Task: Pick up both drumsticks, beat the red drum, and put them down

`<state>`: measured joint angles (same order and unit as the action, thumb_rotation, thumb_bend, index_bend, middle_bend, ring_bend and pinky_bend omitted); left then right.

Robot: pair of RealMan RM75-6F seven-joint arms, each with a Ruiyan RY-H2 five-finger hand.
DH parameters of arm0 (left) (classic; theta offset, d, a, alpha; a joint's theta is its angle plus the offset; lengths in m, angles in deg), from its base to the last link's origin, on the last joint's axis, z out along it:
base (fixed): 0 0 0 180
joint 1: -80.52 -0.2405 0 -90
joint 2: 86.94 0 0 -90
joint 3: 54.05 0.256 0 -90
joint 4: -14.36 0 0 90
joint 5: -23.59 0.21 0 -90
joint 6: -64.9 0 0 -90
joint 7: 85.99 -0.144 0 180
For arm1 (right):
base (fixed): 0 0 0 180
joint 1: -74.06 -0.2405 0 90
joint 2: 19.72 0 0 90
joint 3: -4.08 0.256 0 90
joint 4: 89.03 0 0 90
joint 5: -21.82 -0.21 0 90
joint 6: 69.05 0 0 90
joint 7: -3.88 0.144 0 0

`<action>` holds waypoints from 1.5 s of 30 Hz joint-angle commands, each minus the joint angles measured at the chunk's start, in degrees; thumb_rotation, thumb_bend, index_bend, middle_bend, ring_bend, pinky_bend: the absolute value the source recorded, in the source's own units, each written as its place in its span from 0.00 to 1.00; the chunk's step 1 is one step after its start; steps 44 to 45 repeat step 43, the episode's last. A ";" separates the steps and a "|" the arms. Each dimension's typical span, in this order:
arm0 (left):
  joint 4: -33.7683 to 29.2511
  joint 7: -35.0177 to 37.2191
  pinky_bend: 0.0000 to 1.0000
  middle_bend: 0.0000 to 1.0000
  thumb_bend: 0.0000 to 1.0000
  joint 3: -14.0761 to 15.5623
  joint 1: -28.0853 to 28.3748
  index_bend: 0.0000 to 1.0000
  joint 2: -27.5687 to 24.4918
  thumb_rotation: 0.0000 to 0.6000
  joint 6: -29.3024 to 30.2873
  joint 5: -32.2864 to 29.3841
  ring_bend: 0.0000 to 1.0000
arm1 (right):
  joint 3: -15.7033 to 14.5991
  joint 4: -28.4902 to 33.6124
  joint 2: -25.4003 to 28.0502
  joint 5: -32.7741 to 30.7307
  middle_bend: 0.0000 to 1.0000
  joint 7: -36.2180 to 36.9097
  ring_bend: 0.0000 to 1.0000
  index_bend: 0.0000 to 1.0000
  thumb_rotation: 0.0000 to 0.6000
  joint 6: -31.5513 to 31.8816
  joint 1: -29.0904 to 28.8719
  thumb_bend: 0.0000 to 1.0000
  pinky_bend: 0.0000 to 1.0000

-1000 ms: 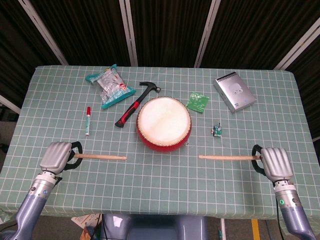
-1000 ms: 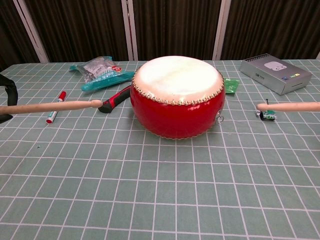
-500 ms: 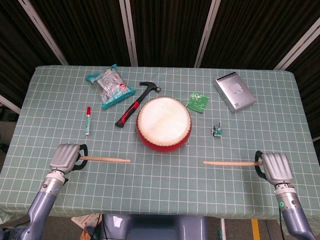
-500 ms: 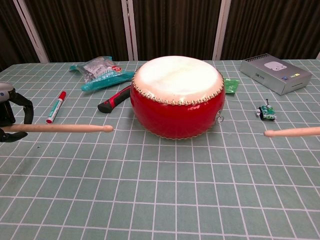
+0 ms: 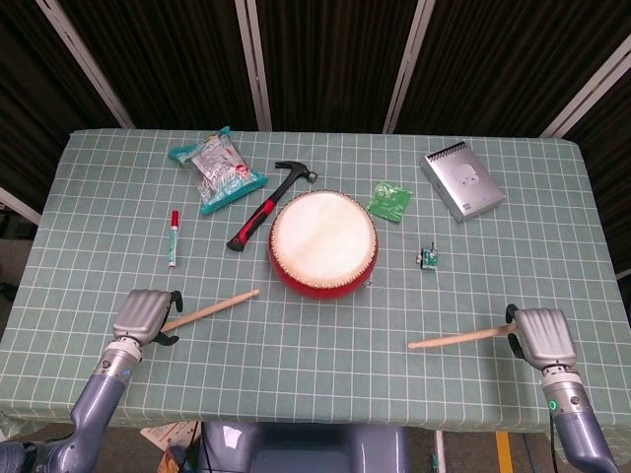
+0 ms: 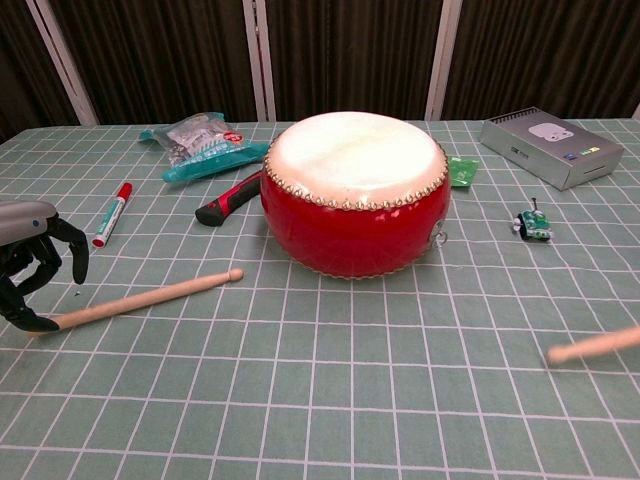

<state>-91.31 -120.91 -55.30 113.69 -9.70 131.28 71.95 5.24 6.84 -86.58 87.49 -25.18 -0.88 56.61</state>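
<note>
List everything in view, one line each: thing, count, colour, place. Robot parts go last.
drum: 1, red with a pale skin, table centre.
drumsticks: 2, pale wood, one near left, one near right, tips toward the middle.
hammer: 1, black head, red and black handle, behind left of drum.
marker: 1, white with red cap, left side.
snack packet: 1, teal and clear, far left.
green packet: 1, behind right of drum.
grey box: 1, far right.
small toy: 1, green, right of drum.
tablecloth: 1, green grid.
left hand: grey, at left drumstick's butt.
right hand: grey, at right drumstick's butt.
</note>
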 commanded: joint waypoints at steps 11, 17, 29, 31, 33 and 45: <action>-3.30 3.34 0.60 0.45 0.06 0.13 -1.76 0.31 -2.92 1.00 2.30 5.22 0.56 | 0.55 2.15 0.58 -1.41 0.67 -1.54 0.77 0.29 1.00 1.77 0.51 0.38 0.74; -4.26 12.45 0.34 0.12 0.06 1.95 -6.82 0.10 -6.95 1.00 8.30 17.85 0.19 | 2.16 4.40 2.16 3.08 0.31 6.21 0.36 0.11 1.00 7.42 3.00 0.38 0.27; 4.84 25.22 0.04 0.00 0.01 8.37 -18.35 0.00 -12.23 1.00 21.54 35.80 0.00 | 0.07 -0.40 1.76 19.31 0.00 17.77 0.00 0.00 1.00 24.35 11.45 0.31 0.05; 6.53 26.85 0.04 0.00 0.01 8.55 -19.67 0.00 -12.07 1.00 23.19 37.09 0.00 | -0.28 -2.35 0.97 21.02 0.00 18.87 0.00 0.00 1.00 26.43 12.52 0.31 0.05; 8.56 27.99 0.04 0.00 0.01 8.58 -21.28 0.00 -11.72 1.00 25.37 38.63 0.00 | -0.88 -5.08 0.00 23.53 0.00 20.90 0.00 0.00 1.00 29.22 13.95 0.31 0.05; 12.73 32.38 0.04 0.00 0.01 6.53 -24.95 0.00 -10.10 1.00 29.58 41.00 0.00 | -1.10 -9.75 -1.72 26.28 0.00 23.71 0.00 0.00 1.00 30.70 15.62 0.31 0.05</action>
